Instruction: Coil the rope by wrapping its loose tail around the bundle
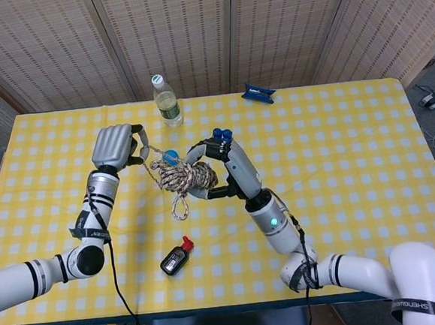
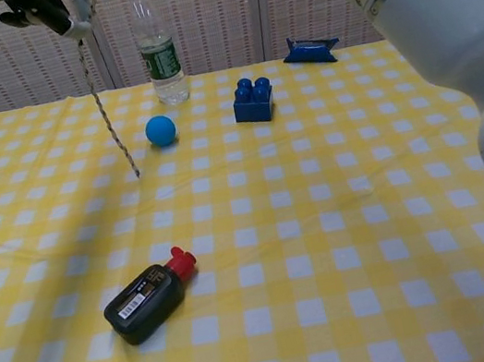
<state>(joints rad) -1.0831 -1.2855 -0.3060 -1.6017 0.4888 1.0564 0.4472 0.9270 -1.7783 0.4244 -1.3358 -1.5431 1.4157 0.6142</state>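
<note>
The right hand (image 1: 218, 156) holds the rope bundle (image 1: 179, 177) up in the air near the middle of the head view, fingers curled around it, and the left hand (image 1: 117, 146), just to the left, pinches the loose tail (image 2: 109, 120), which hangs down at the upper left of the chest view. I think the tail could slip out of that small pinch and drop to the bench (image 1: 338, 160). The wraps could also slide off, because the bundle looks loose and messy.

High head view down over the whole table (image 1: 338, 160); low, close chest view across the same checked top.
</note>
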